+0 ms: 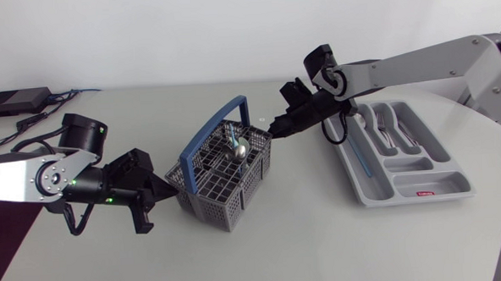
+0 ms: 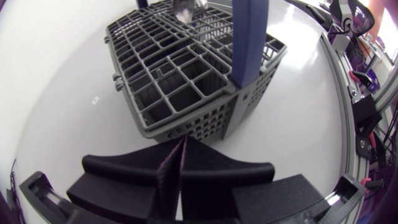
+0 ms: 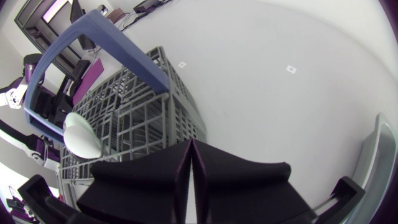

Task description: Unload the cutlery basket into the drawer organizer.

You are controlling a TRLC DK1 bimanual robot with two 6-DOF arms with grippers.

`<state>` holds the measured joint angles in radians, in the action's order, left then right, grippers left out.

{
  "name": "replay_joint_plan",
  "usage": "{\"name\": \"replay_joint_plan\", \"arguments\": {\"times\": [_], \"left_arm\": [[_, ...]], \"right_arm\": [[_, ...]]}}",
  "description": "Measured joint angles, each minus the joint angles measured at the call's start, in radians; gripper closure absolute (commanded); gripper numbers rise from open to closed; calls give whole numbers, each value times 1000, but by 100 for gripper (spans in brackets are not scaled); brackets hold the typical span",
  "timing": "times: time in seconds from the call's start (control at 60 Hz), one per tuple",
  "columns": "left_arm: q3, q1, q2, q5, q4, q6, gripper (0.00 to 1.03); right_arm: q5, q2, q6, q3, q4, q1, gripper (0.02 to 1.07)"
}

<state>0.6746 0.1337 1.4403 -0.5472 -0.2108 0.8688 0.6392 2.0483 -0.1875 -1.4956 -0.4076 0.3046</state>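
— White table [image 1: 264,250] from overhead: what's on it?
— A grey cutlery basket [image 1: 223,180] at the centre with its blue handle [image 1: 224,116] upright. A spoon [image 1: 241,146] stands in it, bowl up. The drawer organizer [image 1: 443,183] lies at the basket's three o'clock, with cutlery in several compartments. A black box [image 1: 16,102] sits far off at ten o'clock.
— And the arms?
— The left gripper [image 1: 161,192] is at the basket's eight o'clock, just beside its wall. The right gripper [image 1: 275,127] is at two o'clock, near the rim.
— Left wrist view?
— The left gripper [image 2: 181,149] has its fingers pressed flat together with nothing between them. The cutlery basket [image 2: 186,93] is close ahead, at its twelve o'clock.
— Right wrist view?
— The right gripper [image 3: 191,152] is also fully closed and empty. The cutlery basket [image 3: 143,118] is ahead, towards eleven o'clock, and the spoon [image 3: 81,138] stands inside it. The drawer organizer [image 3: 380,155] shows its rim at three o'clock.
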Motion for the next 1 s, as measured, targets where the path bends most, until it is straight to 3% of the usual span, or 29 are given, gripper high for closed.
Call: {"name": "replay_joint_plan", "arguments": {"times": [0.55,1.0], "left_arm": [[234,-11,228,29,64,-35,85],[302,24,278,28,82,-65,84]], "right_arm": [[-5,-283,-23,386,31,-12,101],[-92,-380,-22,499,95,-10,101]]}}
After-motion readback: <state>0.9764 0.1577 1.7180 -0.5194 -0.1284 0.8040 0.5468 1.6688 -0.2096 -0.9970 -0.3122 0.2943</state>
